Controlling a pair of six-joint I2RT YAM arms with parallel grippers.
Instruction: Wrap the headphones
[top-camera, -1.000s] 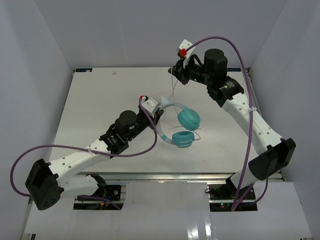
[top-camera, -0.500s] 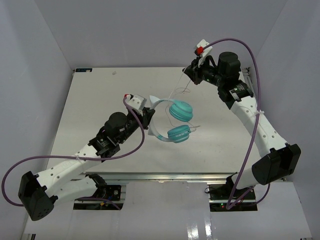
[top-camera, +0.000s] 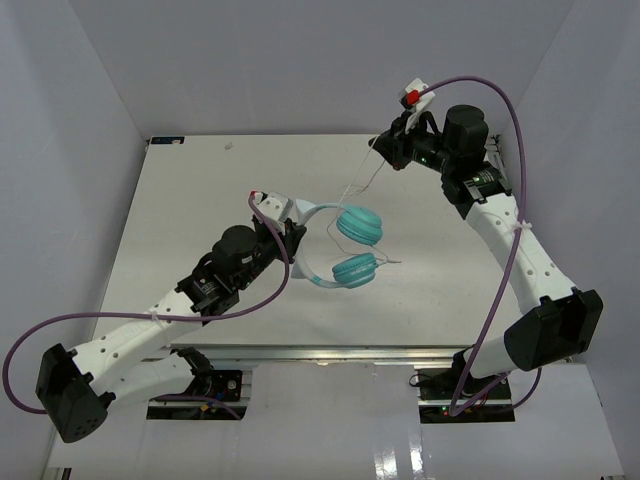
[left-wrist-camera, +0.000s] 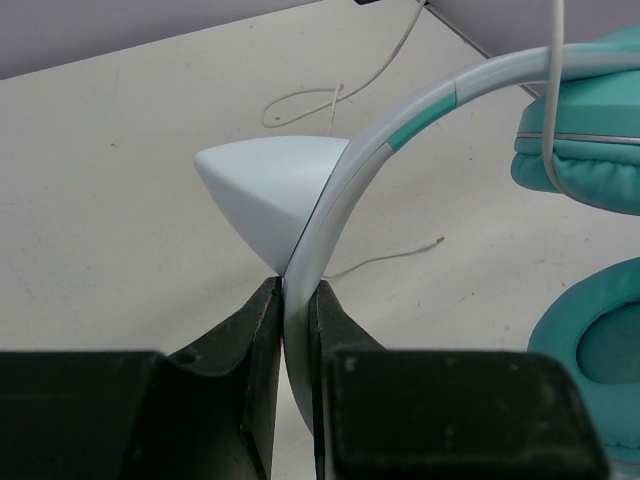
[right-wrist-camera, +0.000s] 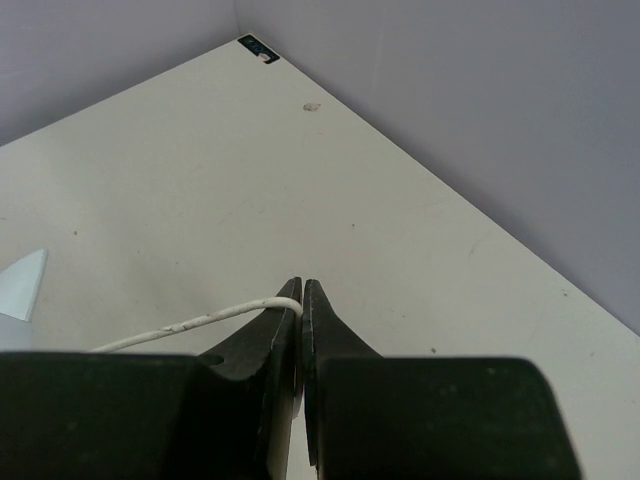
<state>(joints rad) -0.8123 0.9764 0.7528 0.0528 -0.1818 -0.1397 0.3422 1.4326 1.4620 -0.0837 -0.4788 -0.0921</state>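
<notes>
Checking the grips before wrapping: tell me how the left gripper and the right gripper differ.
The left gripper pinches the broad headband; the right gripper pinches the thin cord. The left gripper sits over the middle of the table; the right gripper is near its far edge. Both are shut on a part of the headphones.

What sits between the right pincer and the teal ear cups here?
Only the thin cord, stretched from the shut right pincer to the ear cups above bare table; the top view shows it.
</notes>
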